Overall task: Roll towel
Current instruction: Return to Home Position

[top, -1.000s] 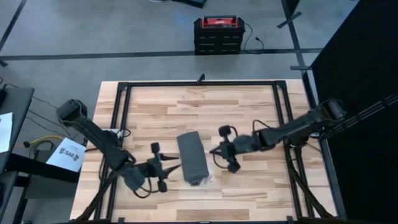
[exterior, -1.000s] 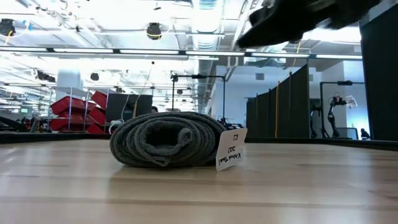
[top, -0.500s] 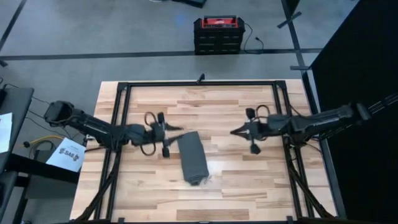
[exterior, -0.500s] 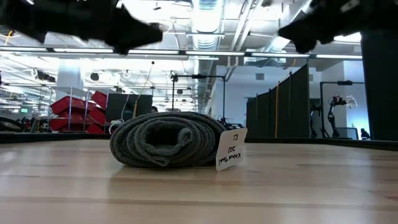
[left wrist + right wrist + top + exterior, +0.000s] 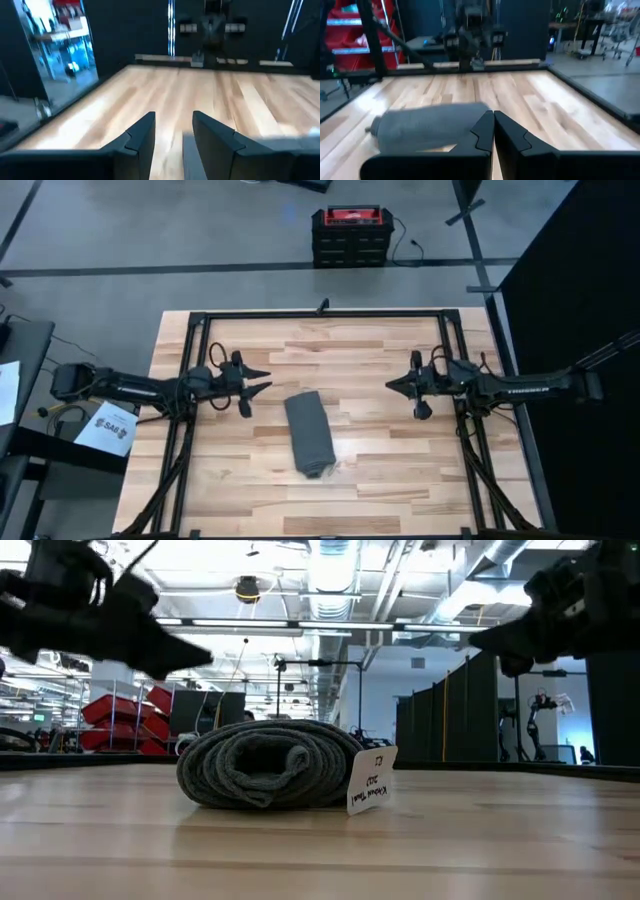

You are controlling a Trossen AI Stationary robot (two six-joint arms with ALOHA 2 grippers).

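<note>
- Towel [image 5: 310, 435] lies rolled, centre frame — rolling looks done.
- Left gripper [image 5: 262, 379], mid-left, fingers spread; right gripper [image 5: 392, 385], mid-right, pressed together.
- Next, likely — both arms park at home.

The towel [image 5: 310, 435] is soft matt grey cloth with a coarse ribbed weave; a smooth white label [image 5: 370, 780] sits at its six o'clock end. The table [image 5: 350, 350] is smooth pale wood, faintly glossy, edged by a matt black metal frame [image 5: 260, 313].
</note>
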